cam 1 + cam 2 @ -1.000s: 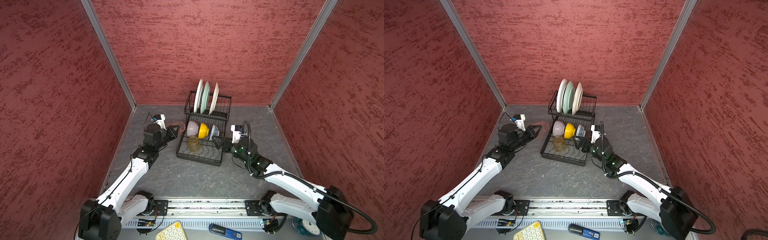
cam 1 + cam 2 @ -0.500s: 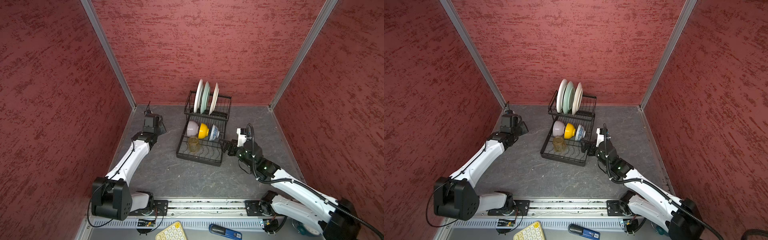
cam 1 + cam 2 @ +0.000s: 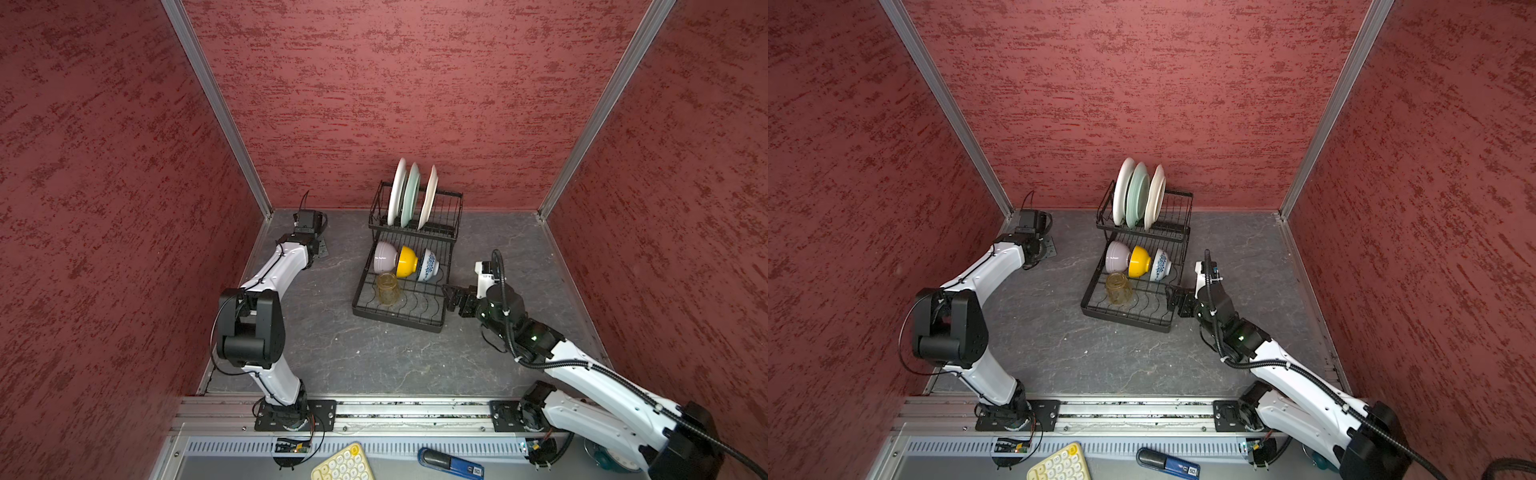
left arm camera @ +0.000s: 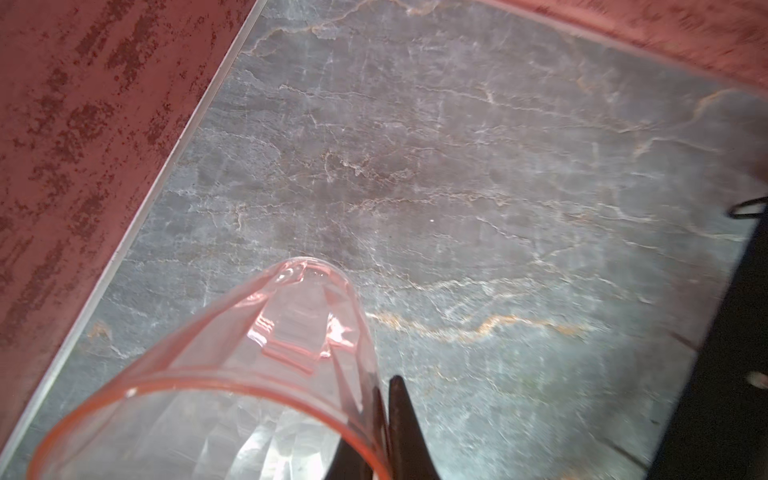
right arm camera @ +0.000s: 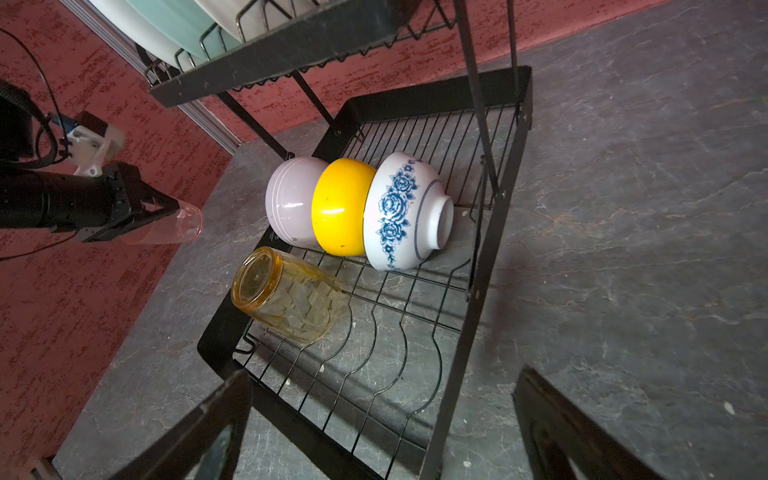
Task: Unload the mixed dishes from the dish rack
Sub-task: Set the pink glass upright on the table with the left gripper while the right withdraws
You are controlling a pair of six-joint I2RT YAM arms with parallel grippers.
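over at the far-left corner of the table (image 3: 332, 357): left gripper (image 5: 160, 212) has swung away from the dish rack (image 3: 399, 321), clamped on the pink tumbler (image 4: 232, 353), now well clear of it. 1 dish out, 7 left. right gripper (image 3: 455, 300) gapes empty, just beside rack.

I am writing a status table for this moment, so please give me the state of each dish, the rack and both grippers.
left gripper: shut on the pink tumbler's wall.
pink tumbler: held above the table, outside the dish rack.
right gripper: open, empty, beside the rack.
amber tumbler: unheld, in the low tray.
three bowls: on their sides, nested, in the low tray.
three plates: upright in the raised basket.
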